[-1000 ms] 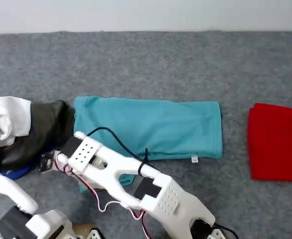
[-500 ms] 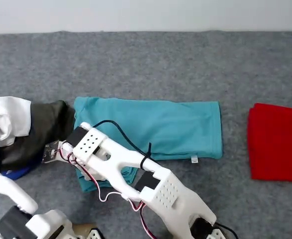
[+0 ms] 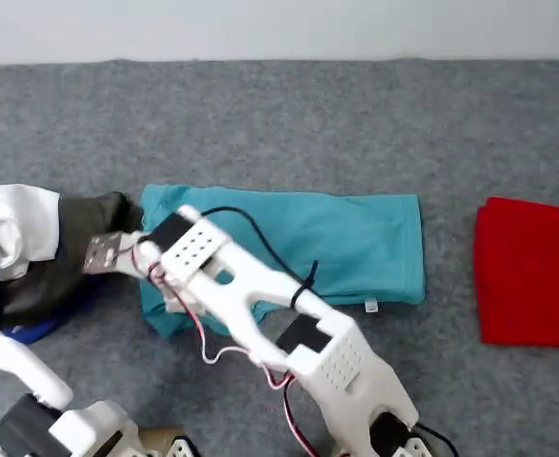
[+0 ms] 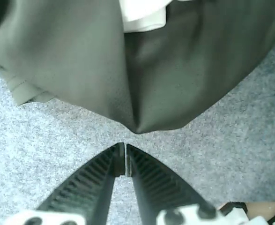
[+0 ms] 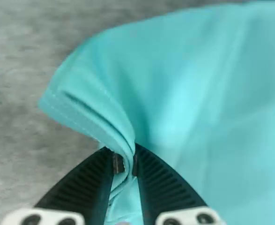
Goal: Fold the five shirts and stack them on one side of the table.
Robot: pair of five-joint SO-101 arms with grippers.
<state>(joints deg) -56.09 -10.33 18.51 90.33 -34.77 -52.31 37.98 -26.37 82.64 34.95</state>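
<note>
Grip of the right end effector (image 5: 124,165) on the teal shirt (image 3: 355,243)
Its jaws hold a bunched edge of this shirt, which lies in the middle of the surface (image 3: 308,124). Cloth seems light, soft, limp; I think a doubled hem holds best. The left end effector (image 4: 125,161) is closed, empty, beside the dark shirt (image 4: 174,70).

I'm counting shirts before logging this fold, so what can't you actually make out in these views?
High view: the red shirt is cut off by the right edge.
High view: the pile of white shirt, dark shirt and blue shirt runs off the left edge; the blue one is mostly buried.
High view: the right arm covers the teal shirt's near left corner.
</note>
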